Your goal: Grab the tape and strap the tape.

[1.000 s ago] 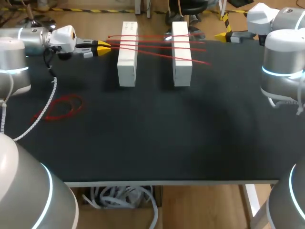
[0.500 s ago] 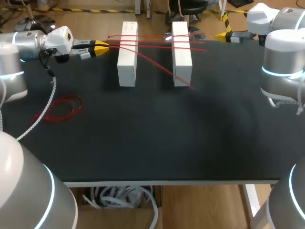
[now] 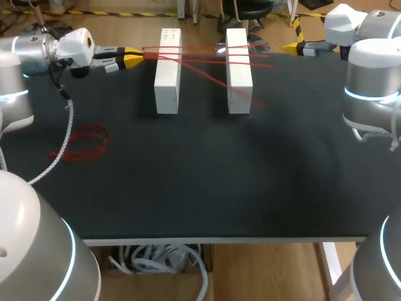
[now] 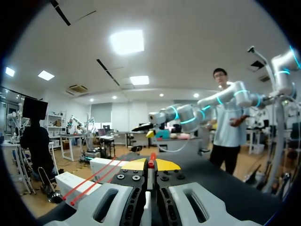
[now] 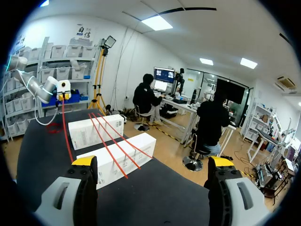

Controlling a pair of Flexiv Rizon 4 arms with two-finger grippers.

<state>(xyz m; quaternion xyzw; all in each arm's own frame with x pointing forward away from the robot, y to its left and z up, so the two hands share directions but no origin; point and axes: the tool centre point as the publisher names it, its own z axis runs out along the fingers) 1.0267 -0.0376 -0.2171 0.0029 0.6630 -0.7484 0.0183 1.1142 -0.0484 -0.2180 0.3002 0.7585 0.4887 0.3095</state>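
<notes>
The left white block (image 3: 167, 72) and the right white block (image 3: 239, 69) stand apart, but red straps (image 3: 203, 60) span the gap across their tops. Just left of the left block, the left gripper (image 3: 135, 58) pinches a strap end. On that block's near side the black table (image 3: 207, 175) lies open, with a red coil (image 3: 84, 143) to its near left.

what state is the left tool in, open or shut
Shut on a red strap: the left tool's yellow tips meet with the strap's end pinched between them.
</notes>
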